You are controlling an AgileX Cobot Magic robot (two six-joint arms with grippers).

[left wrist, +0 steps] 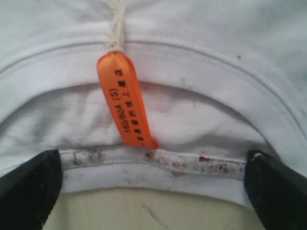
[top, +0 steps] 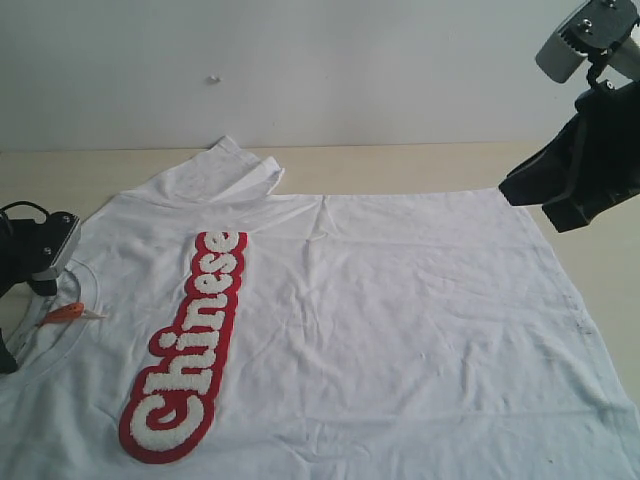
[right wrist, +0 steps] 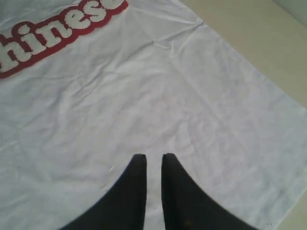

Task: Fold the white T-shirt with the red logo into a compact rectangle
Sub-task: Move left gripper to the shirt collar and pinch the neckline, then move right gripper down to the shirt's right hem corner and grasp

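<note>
The white T-shirt (top: 400, 310) lies spread flat on the table, front up. Its red logo (top: 190, 350) runs crosswise near the neck end and also shows in the right wrist view (right wrist: 57, 28). My left gripper (top: 45, 270) sits low at the collar, open. Its fingers stand wide apart on either side of the stained ribbed neckband (left wrist: 158, 165), below the orange neck tag (left wrist: 125, 100). My right gripper (top: 570, 185) hangs above the shirt's far hem corner. The right gripper's fingers (right wrist: 139, 167) are almost together over plain white cloth, holding nothing.
The beige table (top: 420, 165) shows beyond the shirt and at the right edge (top: 610, 270). One sleeve (top: 235, 165) lies folded back at the far side. A pale wall stands behind the table.
</note>
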